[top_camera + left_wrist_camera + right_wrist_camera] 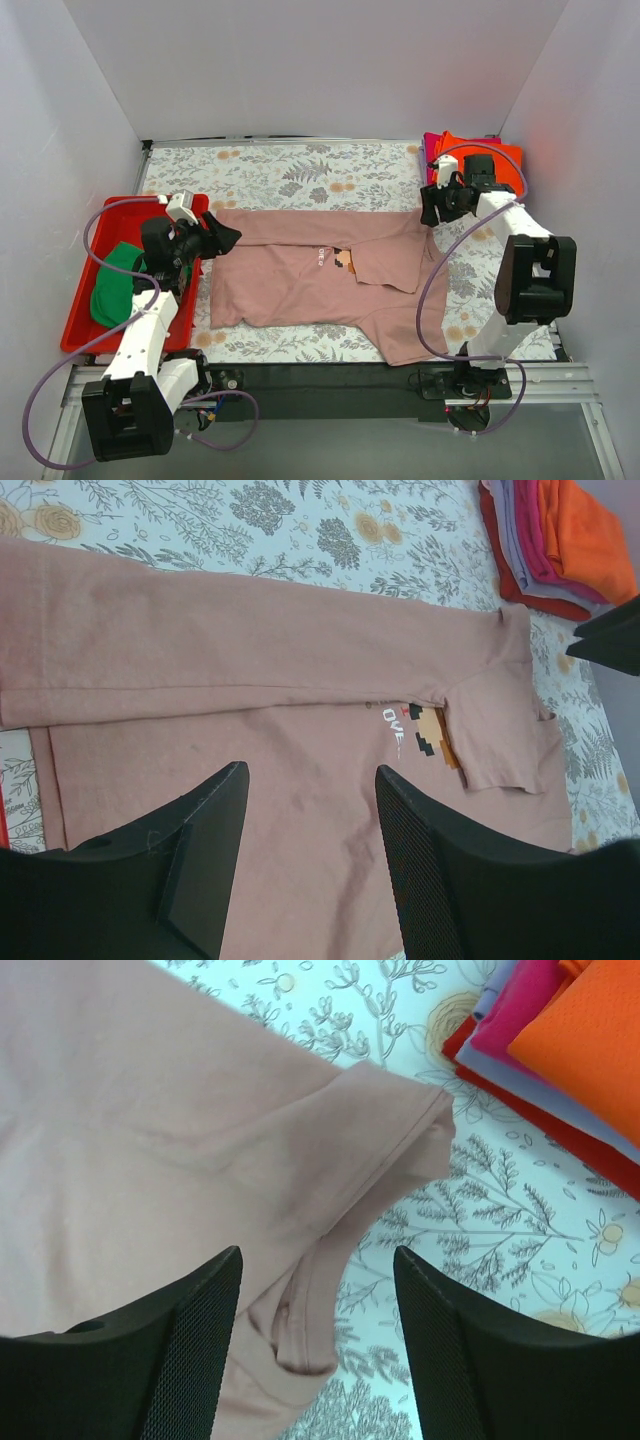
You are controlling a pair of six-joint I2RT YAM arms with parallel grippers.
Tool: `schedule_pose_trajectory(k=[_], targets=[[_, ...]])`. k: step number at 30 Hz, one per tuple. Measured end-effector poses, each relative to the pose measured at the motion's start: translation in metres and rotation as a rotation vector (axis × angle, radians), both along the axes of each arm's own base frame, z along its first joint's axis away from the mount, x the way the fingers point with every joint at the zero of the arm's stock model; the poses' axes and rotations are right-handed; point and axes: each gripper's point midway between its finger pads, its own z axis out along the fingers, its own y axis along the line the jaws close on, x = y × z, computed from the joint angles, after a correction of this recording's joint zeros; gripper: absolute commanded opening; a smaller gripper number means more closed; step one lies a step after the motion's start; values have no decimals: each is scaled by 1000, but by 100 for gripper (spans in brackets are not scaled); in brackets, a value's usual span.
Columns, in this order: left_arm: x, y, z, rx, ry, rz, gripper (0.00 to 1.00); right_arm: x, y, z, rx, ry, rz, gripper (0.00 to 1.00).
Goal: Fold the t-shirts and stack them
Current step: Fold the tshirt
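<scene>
A dusty-pink t-shirt [320,275] lies spread on the floral table, its far long edge folded over and the pixel print [345,260] showing. In the left wrist view the shirt [250,650] and print [425,730] lie below my left gripper [312,780], which is open and empty above its left part [225,237]. My right gripper [432,205] is open and empty over the shirt's far right sleeve [390,1130], fingers [318,1260] apart above the hem. A green t-shirt [115,285] lies crumpled in the red tray. Folded orange and magenta shirts [480,155] are stacked at the far right corner.
The red plastic tray [78,315] sits at the table's left edge beside my left arm. The folded stack [590,1040] lies just beyond my right gripper. White walls enclose the floral table [300,170] on three sides. Purple cables loop off both arms.
</scene>
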Motion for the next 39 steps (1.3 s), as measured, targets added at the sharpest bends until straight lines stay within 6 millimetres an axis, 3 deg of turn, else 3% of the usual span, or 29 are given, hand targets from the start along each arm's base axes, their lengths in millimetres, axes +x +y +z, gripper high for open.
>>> schedule_pose_trajectory(k=[11,21,24,26,28,30,39], targets=[[0,-3,-4,-6,14,-16,52,29,-20,-68,19,104,-178,68],[0,-4,-9,-9,32,-20,52,48,-30,-74,36,83,-219,61],[0,-4,-9,-8,31,-21,52,53,-28,-74,47,67,-211,50],[0,-4,-9,-7,31,-22,52,58,-26,-74,60,56,-202,36],[0,-4,-9,-6,31,-22,52,58,-24,-75,69,58,-198,12],[0,-4,-9,-6,31,-22,52,58,-23,-75,76,51,-189,1],[0,-5,-9,-7,31,-25,52,39,-49,-63,52,11,-251,1]])
